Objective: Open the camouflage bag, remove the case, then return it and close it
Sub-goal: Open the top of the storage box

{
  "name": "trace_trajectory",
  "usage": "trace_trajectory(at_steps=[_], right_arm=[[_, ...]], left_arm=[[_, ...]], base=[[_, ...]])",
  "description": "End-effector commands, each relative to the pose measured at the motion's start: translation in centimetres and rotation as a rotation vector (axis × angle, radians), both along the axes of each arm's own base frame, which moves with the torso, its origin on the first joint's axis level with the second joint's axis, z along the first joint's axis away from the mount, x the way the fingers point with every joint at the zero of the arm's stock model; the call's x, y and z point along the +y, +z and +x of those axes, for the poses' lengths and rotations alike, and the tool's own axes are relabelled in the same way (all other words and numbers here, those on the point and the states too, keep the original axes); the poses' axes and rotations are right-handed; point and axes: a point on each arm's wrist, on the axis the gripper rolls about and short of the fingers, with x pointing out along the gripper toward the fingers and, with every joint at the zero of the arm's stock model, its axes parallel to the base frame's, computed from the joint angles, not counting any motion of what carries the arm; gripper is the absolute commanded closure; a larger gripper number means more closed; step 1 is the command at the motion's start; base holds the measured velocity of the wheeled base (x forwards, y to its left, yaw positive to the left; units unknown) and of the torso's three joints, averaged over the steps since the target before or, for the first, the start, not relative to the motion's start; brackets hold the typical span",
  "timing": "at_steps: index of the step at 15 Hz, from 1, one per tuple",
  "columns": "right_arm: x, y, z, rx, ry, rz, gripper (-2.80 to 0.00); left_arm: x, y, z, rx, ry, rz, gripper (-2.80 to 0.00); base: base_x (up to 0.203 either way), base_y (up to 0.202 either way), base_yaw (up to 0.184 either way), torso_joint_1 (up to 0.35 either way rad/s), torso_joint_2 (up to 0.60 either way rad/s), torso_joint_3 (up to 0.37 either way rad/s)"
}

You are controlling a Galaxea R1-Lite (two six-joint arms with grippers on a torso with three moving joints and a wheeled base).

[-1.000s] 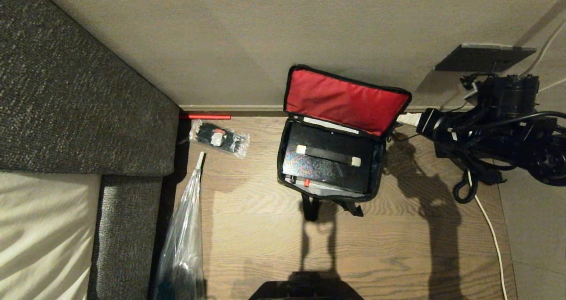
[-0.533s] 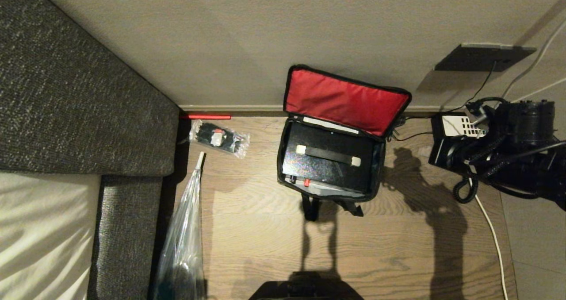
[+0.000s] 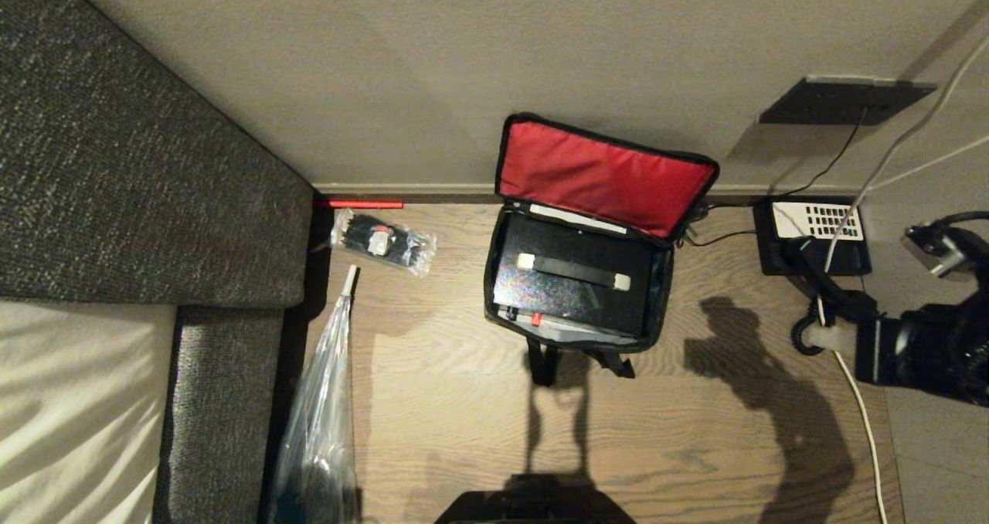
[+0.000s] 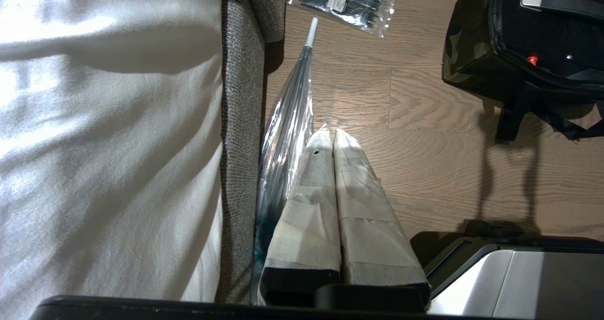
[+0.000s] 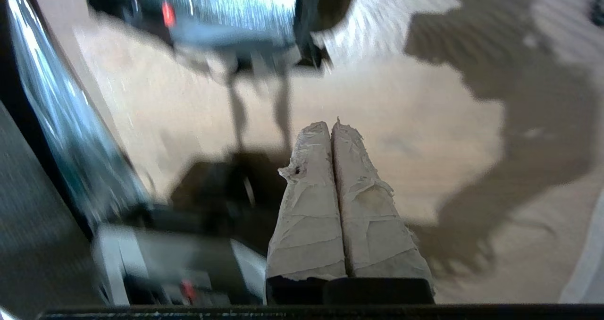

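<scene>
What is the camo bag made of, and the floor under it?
The camouflage bag looks like matte woven fabric: soft sagging sides, with a red cloth-like lining inside the lid. The floor looks like wood or wood-look laminate: plank seams and grain lines show, so I cannot tell which.

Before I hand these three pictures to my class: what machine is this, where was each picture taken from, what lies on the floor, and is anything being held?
It is a wheeled robot with two arms. One picture looks down from its head; the others come from cameras on each wrist. On the wooden floor sits the camouflage bag, lid open with its red lining showing, the black case inside. Nearby lie a clear packet, a folded clear umbrella and a black phone. The left gripper and right gripper are both shut and hold nothing.
</scene>
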Motion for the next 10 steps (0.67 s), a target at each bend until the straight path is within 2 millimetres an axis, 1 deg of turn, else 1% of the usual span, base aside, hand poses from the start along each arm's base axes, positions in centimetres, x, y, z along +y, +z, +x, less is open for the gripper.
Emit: trace_trajectory(at_steps=[1,5,7,10], right_arm=[[-0.9,1.0,-5.1,-0.066,-0.009,-0.013,0.0],[-1.8,-0.4,-10.7,-0.143,-0.045,-0.038,0.0],[-2.0,-1.5,-12.9,-0.147,-0.037,-0.072,0.0],[-2.2,-2.7,-16.1,-0.215,-0.061,-0.12,0.0]], left_arm=[[0.0,0.0,0.0,0.0,0.0,0.0,0.0],[0.0,0.0,0.0,0.0,0.0,0.0,0.0],[0.0,0.0,0.0,0.0,0.0,0.0,0.0],[0.0,0.0,0.0,0.0,0.0,0.0,0.0]], base=[[0.0,0.0,0.0,0.0,0.0,0.0],[0.0,0.0,0.0,0.0,0.0,0.0],[0.0,0.0,0.0,0.0,0.0,0.0],[0.0,0.0,0.0,0.0,0.0,0.0]])
